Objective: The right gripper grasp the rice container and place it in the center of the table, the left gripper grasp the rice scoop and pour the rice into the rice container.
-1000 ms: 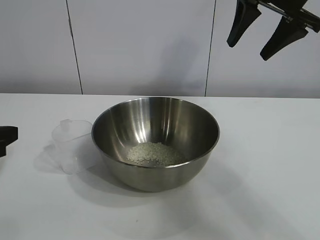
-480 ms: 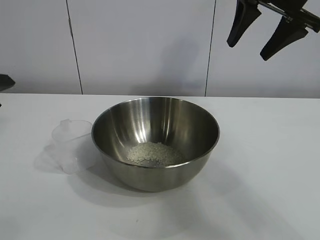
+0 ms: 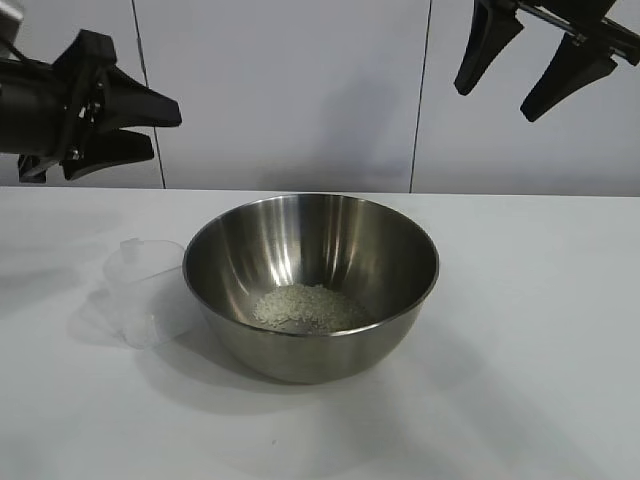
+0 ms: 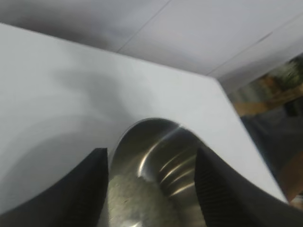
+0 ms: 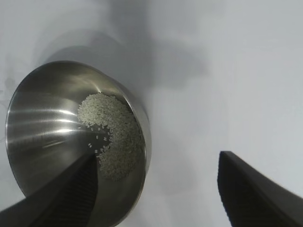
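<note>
The rice container (image 3: 311,285), a large round shiny stainless-steel mixing bowl, is seen near the middle of the plain flat white table (image 3: 520,330), with a small heap of white uncooked rice (image 3: 310,307) lying in its bottom. It is judged stiff, fairly light and slippery on its polished wall; the thin rim is the likeliest place for a hold. The rice scoop (image 3: 143,290), a small clear, cloudy plastic measuring cup, is seen on the table touching or just beside the bowl's left side, apparently empty; it is judged very light and easily knocked, best taken by its wall or side handle. The left gripper (image 3: 150,128) is held high above the table at the left, fingers apart and empty. The right gripper (image 3: 505,96) hangs high at the right, fingers apart and empty. Open table is left all round, widest on the right and in front.
</note>
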